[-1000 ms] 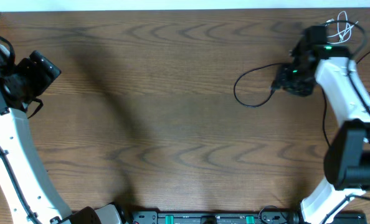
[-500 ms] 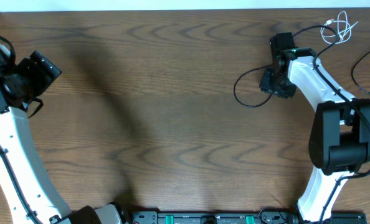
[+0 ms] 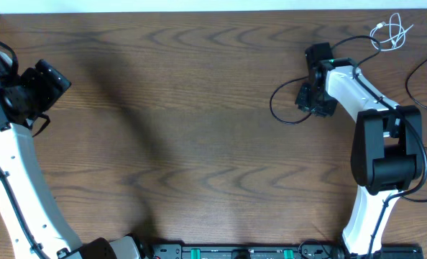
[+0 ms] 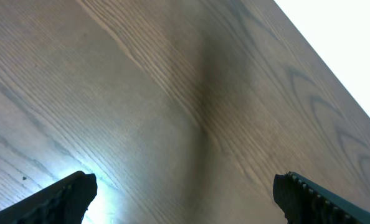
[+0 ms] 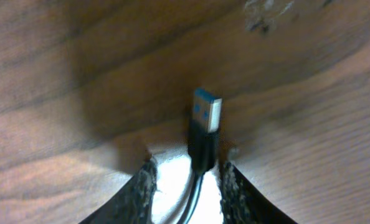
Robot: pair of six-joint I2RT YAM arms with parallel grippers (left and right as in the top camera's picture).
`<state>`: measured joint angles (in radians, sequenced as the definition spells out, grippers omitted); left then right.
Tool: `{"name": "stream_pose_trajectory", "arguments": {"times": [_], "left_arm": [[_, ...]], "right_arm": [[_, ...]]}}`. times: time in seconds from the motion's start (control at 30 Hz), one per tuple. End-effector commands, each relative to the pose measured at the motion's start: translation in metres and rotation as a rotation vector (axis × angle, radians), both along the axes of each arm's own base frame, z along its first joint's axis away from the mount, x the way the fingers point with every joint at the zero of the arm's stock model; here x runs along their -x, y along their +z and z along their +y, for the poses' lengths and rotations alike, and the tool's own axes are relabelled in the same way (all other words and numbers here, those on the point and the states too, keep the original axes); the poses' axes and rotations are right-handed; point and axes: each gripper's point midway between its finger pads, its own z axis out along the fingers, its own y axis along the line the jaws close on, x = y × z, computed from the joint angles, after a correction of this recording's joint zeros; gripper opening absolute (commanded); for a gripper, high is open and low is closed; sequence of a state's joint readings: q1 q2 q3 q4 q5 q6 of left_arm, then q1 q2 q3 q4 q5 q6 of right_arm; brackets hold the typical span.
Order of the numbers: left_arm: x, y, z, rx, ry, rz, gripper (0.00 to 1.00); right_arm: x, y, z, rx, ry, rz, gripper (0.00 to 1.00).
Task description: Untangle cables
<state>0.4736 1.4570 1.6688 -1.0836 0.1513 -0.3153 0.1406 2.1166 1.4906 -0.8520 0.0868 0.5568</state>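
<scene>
Presently, item 1: black USB cable (image 3: 272,106), lying in an open loop on the counter (image 3: 199,144) toward the far right; its blue-tongued USB-A plug (image 5: 207,118) lies between the right fingers (image 5: 144,193), which are still closing and do not yet grip it.

Item 2: white cable (image 3: 390,32), a small bundle at the far right corner, well apart from item 1.

Item 3: second black cable (image 3: 410,79), at the right edge and partly out of view; no crossing with item 1 is visible.

Item 4: left fingers (image 4: 70,193), spread wide with nothing between them, over bare wood at the left side.

Step in hand, as judged: closing the right fingers to grasp item 1's plug.

Handling advice: grip the rigid housing, not the cord; pull low and slow toward open wood, so the loop unrolls rather than tightens into a knot; watch the trailing end near the right arm, where its path is hidden.
</scene>
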Motion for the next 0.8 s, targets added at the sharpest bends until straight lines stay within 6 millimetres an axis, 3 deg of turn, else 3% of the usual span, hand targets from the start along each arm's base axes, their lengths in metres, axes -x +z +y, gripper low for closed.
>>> {"name": "stream_pose_trajectory", "arguments": {"times": [0.0, 0.27, 0.53, 0.67, 0.77], "left_arm": [[0.0, -0.003, -0.001, 0.006, 0.001, 0.011, 0.96], [0.0, -0.003, -0.001, 0.006, 0.001, 0.011, 0.96], [0.0, -0.003, -0.001, 0.007, 0.001, 0.012, 0.96], [0.0, -0.003, -0.001, 0.006, 0.001, 0.011, 0.96], [0.0, -0.003, -0.001, 0.007, 0.001, 0.011, 0.96]], "right_arm": [[0.008, -0.013, 0.001, 0.017, -0.006, 0.04, 0.27], [0.011, -0.014, -0.009, 0.071, -0.01, 0.046, 0.01], [0.003, -0.01, -0.017, 0.103, 0.094, 0.026, 0.01], [-0.01, 0.016, -0.026, 0.056, 0.123, -0.026, 0.01], [-0.023, 0.06, -0.045, 0.016, 0.127, -0.115, 0.01]]}}
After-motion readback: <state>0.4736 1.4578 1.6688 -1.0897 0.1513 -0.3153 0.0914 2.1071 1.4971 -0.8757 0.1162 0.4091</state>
